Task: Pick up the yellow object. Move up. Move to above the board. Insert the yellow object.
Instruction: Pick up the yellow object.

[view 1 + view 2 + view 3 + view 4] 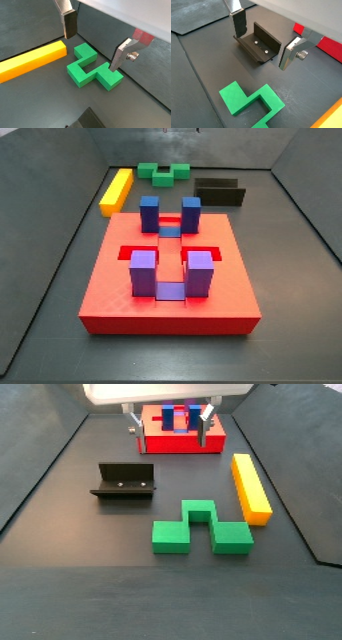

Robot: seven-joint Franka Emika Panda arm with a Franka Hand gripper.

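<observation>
The yellow object [250, 486] is a long yellow-orange bar lying flat on the dark floor, beside the green block; it also shows in a wrist view [30, 61] and a side view [118, 190]. The board [107, 288] is a big red slab with blue and purple posts, seen behind the gripper in a side view [167, 444]. My gripper [168, 426] hangs open above the floor, off the bar, nothing between its fingers [69, 25]. In both wrist views [93, 40] [262, 39] the jaws stand wide apart.
A green notched block [201, 529] lies next to the bar and shows under the jaws in a wrist view [90, 67]. The fixture [124, 481] stands on the floor, also seen in a wrist view [261, 42]. Grey walls ring the floor.
</observation>
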